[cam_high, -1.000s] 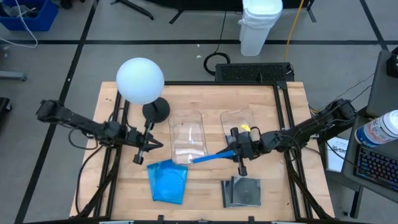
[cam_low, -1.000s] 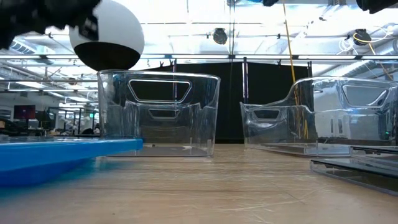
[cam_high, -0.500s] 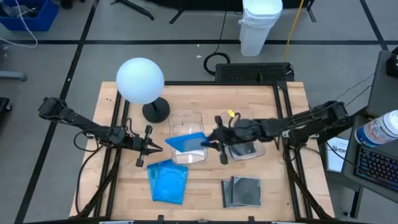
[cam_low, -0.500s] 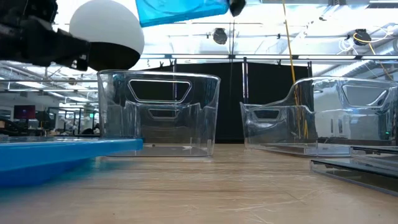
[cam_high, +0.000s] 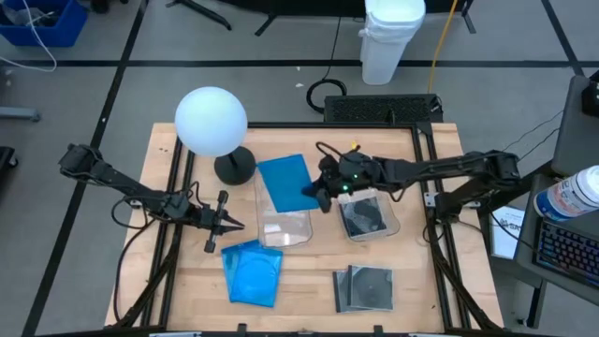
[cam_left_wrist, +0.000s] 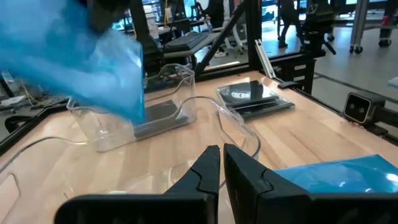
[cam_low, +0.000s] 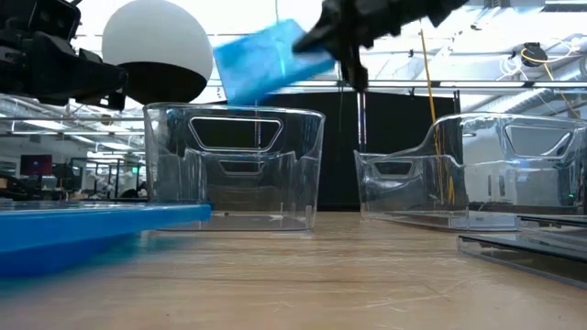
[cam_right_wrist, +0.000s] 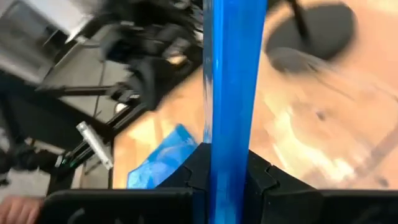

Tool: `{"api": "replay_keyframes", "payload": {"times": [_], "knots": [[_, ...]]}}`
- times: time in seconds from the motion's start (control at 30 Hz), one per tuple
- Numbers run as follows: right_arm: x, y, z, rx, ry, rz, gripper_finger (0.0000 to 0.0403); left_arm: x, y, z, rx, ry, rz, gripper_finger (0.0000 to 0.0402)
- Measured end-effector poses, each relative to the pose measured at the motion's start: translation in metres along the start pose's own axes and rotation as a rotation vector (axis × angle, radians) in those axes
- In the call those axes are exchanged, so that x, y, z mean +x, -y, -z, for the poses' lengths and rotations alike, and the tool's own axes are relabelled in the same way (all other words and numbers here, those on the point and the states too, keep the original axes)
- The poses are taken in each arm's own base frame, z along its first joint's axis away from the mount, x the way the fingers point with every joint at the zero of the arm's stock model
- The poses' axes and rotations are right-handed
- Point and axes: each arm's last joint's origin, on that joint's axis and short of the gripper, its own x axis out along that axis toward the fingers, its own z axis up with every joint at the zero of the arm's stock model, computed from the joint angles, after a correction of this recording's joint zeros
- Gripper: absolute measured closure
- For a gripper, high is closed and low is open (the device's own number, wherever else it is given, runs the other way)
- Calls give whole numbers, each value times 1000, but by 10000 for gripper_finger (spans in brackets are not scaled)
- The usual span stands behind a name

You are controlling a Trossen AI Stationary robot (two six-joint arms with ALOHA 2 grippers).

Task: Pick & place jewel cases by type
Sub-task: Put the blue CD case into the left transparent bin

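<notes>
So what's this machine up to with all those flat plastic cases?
It is sorting disc cases into two clear bins. The right gripper holds a blue jewel case in the air above the left bin. The right bin already has a dark case in it. More blue cases and dark cases lie on the table. The left gripper waits nearby, shut and empty.

You get bright, even overhead light on the worktop [cam_high: 412,281], shadows soft. Ceiling lights glare in the low view. Right wrist view is heavily motion-blurred; the held blue case [cam_left_wrist: 81,68] smears in the left wrist view too.
</notes>
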Motion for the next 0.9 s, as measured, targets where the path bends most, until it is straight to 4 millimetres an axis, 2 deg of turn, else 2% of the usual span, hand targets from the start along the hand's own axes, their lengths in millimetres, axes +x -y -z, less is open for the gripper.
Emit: {"api": "replay_keyframes", "payload": {"times": [0.17, 0.57, 0.9], "knots": [[7, 11, 2, 99, 9, 18, 377, 0, 0, 0, -15, -1, 1, 371], [61, 27, 40, 327, -139, 5, 374, 0, 0, 0, -36, -3, 8, 371], [73, 36, 49, 407, -151, 40, 369, 0, 0, 0, -47, -3, 10, 371]]}}
